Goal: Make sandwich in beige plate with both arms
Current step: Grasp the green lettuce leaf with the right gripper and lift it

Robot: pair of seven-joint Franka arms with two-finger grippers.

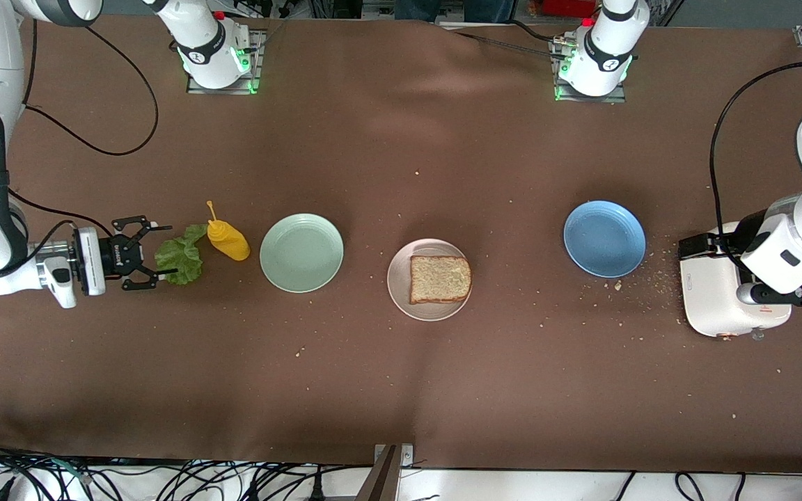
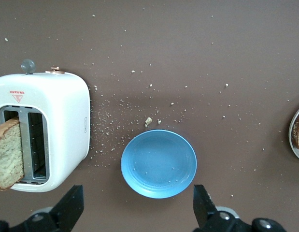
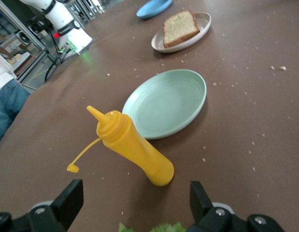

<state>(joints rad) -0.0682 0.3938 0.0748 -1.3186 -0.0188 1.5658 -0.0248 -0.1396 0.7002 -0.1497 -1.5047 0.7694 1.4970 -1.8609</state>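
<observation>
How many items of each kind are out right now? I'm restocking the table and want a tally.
Plates: 3, beige plate, mint green plate, blue plate
Toast slices: 2, one on the beige plate, one in the toaster
Lettuce leaf: 1
Yellow squeeze bottle: 1
Toaster: 1
Total: 8

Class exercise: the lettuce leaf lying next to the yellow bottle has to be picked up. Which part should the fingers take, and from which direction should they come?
Probably the ruffled edge of the lettuce leaf toward the right arm's end of the table. The leaf lies flat and limp, with the yellow bottle close beside it toward the mint green plate, so that side is crowded. The right gripper, fingers open, already faces the free edge; a low pinch there seems best.
</observation>
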